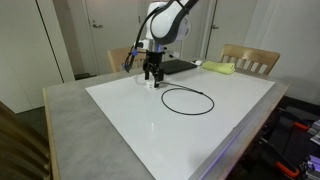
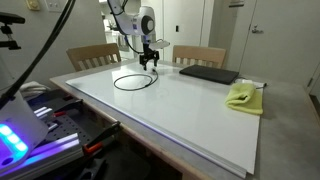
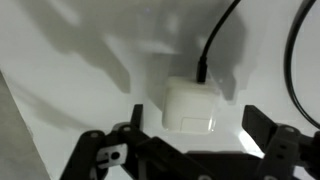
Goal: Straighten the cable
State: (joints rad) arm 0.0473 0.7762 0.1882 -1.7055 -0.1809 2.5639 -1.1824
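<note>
While gripper hangs wide open, empty, above plug near table edge, cable loops mid-table

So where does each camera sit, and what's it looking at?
Exterior view: off a corner of the table, facing across the white board to the arm, cable loop in front.
Exterior view: off another corner, facing the arm, yellow cloth nearest.
Wrist view: on the wrist, looking down at the white plug; open jaws show at the bottom.
Shared: both exterior views show arm, cable, yellow cloth.
</note>
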